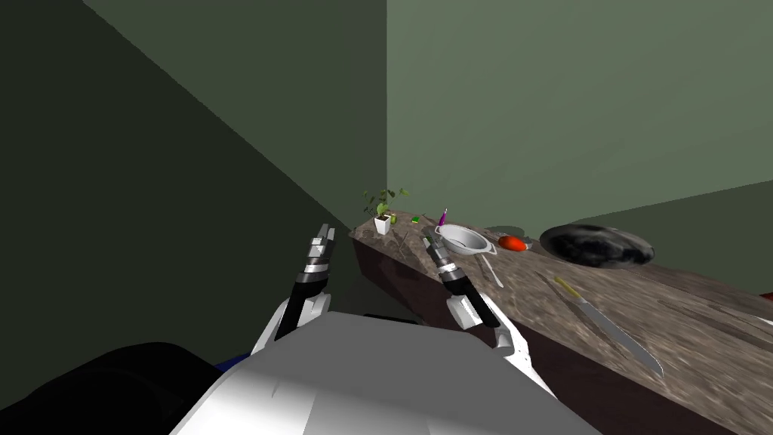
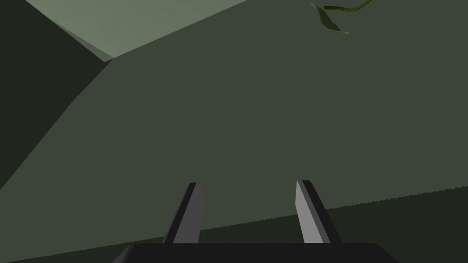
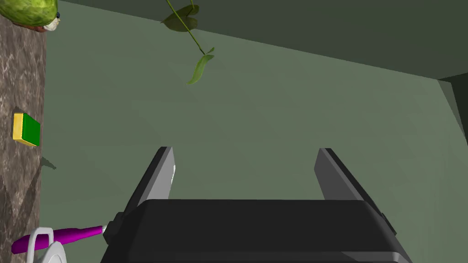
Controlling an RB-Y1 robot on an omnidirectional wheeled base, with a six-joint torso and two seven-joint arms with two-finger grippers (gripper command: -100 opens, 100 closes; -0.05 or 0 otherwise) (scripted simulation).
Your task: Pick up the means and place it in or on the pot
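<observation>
Pot [image 1: 475, 243] was set on stone-patterned counter [image 1: 679, 317]. Purple-handled tool [image 3: 55, 236] was seen at pot's far rim, handle raised; contact could not be told. Right gripper [image 1: 429, 240] was positioned just beside pot, fingers spread, nothing between. Left gripper [image 1: 324, 230] was positioned off counter's end, fingers spread, empty.

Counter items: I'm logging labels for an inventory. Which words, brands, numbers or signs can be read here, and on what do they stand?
None: no text, number or sign can be read on anything here.
The grey pot, green and yellow block, white planter and knife all look plain.
</observation>
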